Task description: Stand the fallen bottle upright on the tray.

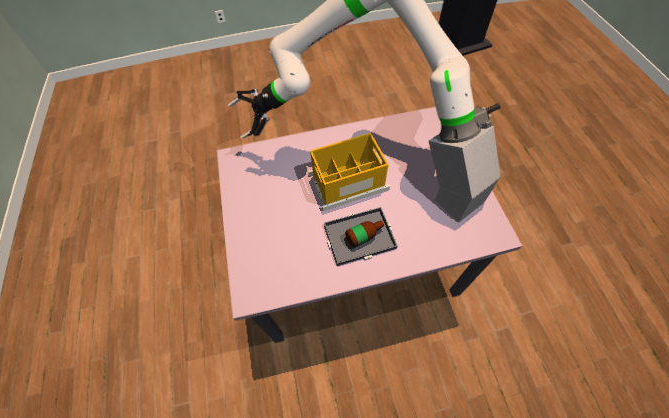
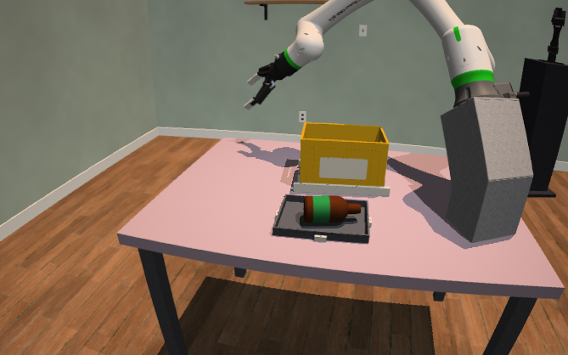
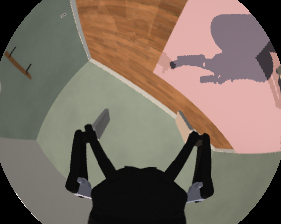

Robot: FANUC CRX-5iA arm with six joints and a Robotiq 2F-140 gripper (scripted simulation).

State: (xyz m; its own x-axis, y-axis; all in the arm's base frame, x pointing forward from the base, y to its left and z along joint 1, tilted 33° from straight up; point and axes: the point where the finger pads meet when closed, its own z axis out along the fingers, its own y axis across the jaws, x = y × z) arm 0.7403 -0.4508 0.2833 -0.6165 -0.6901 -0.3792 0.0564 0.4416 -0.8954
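A brown bottle (image 1: 360,234) (image 2: 321,209) with a green label lies on its side on the dark tray (image 1: 341,259) (image 2: 321,233), its neck toward the right in the top and exterior views. The tray lies flat on the pink table. The yellow crate (image 1: 356,186) (image 2: 343,168) stands upright and level just behind the tray, with inner dividers. My gripper (image 1: 236,120) (image 2: 250,93) (image 3: 142,115) is wide open and empty. It is high up, left of the crate, far from the bottle. The bottle is not in the wrist view.
A pale rail (image 1: 356,198) (image 2: 340,189) runs along the crate's front foot, between crate and tray. The grey pedestal (image 1: 464,171) (image 2: 492,167) of the arm stands at the table's right side. A black stand (image 1: 465,23) (image 2: 549,127) is on the floor behind it.
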